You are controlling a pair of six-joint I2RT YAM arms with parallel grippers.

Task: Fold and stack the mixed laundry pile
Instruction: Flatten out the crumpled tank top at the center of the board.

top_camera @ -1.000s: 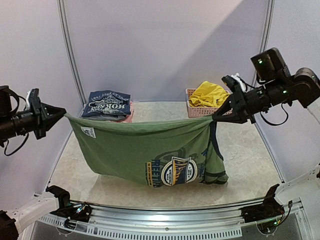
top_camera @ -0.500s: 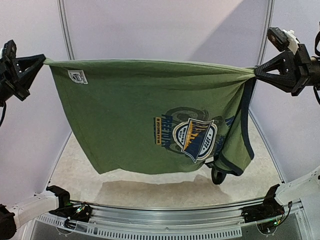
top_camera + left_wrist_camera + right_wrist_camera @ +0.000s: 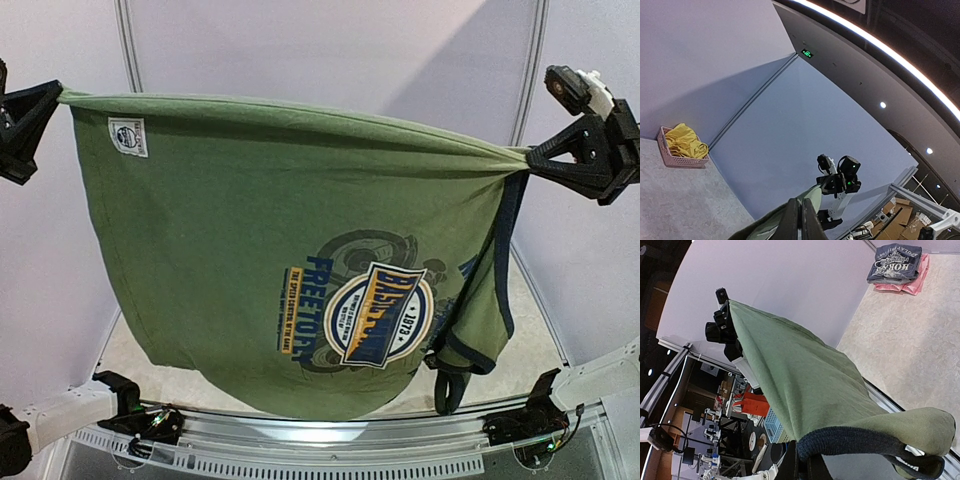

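Note:
The olive-green sleeveless shirt point(image 3: 250, 240) with its blue-yellow round logo point(image 3: 375, 315) hangs stretched high between both grippers, filling the top view. My left gripper point(image 3: 55, 98) is shut on its upper left corner; its closed fingers point(image 3: 801, 225) pinch green cloth point(image 3: 812, 200) in the left wrist view. My right gripper point(image 3: 528, 158) is shut on the upper right corner, at the dark trim point(image 3: 855, 440). The shirt point(image 3: 805, 385) drapes away in the right wrist view. The yellow shorts point(image 3: 685, 142) lie in the pink basket point(image 3: 677, 159).
A folded navy shirt point(image 3: 895, 262) lies on a pink garment point(image 3: 910, 282) at the table's far corner. The shirt hides most of the table in the top view. The front rail point(image 3: 330, 455) runs along the near edge.
Both grippers have lifted the shirt from low over the table to high up and spread farther apart. The shirt now hangs closer to the camera and hides the basket and the folded stack.

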